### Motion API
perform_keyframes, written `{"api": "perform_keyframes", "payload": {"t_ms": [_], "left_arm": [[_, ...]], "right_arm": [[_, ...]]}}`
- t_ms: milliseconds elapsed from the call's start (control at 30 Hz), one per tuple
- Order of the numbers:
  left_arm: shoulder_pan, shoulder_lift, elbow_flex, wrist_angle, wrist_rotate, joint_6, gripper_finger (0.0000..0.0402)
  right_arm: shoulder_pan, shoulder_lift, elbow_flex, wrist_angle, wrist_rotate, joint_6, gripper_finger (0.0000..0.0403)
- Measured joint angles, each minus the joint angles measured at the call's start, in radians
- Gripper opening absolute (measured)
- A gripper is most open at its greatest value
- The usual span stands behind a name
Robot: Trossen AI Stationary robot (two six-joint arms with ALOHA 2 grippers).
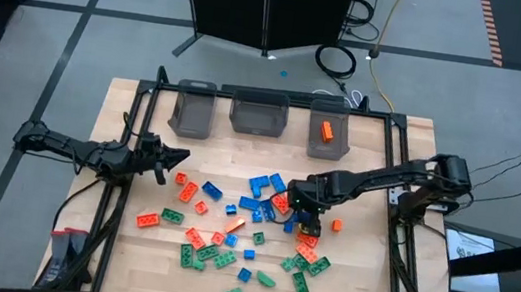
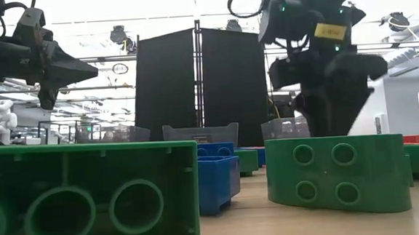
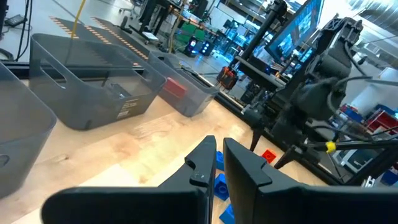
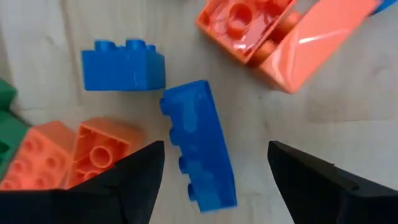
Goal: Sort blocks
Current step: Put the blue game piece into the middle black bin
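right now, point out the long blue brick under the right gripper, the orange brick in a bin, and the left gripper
long blue brick point(image 4: 199, 146), right wrist view, middle of its side
orange brick point(image 1: 326, 129), high view, centre, inside right-hand bin
left gripper point(image 1: 179, 155), high view, between fingertips

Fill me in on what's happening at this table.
A two-armed robot is sorting small studded plastic bricks in green, blue and orange-red into three grey translucent bins. The right gripper hangs open over the pile, its fingers either side of a long blue brick lying on the wooden table. One orange-red brick already lies in the right-hand bin. The left gripper waits near the table's left edge, holding nothing.
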Motion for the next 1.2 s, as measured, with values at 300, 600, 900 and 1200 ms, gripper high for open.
{"api": "perform_keyframes", "payload": {"t_ms": [300,600,900,1200], "left_arm": [[0.0,0.0,0.0,-0.001,0.0,0.0,0.0033],[0.0,0.0,0.0,-0.007,0.0,0.0,0.0033],[0.0,0.0,0.0,-0.009,0.0,-0.001,0.0033],[0.0,0.0,0.0,-0.009,0.0,-0.002,0.0033]], "right_arm": [[0.004,0.073,0.037,-0.016,0.034,0.043,0.0086],[-0.048,-0.02,0.228,-0.154,0.12,0.067,0.007],[-0.304,-0.011,0.514,-0.019,0.261,-0.03,0.007],[-0.527,0.313,0.812,0.079,0.174,-0.01,0.007]]}}
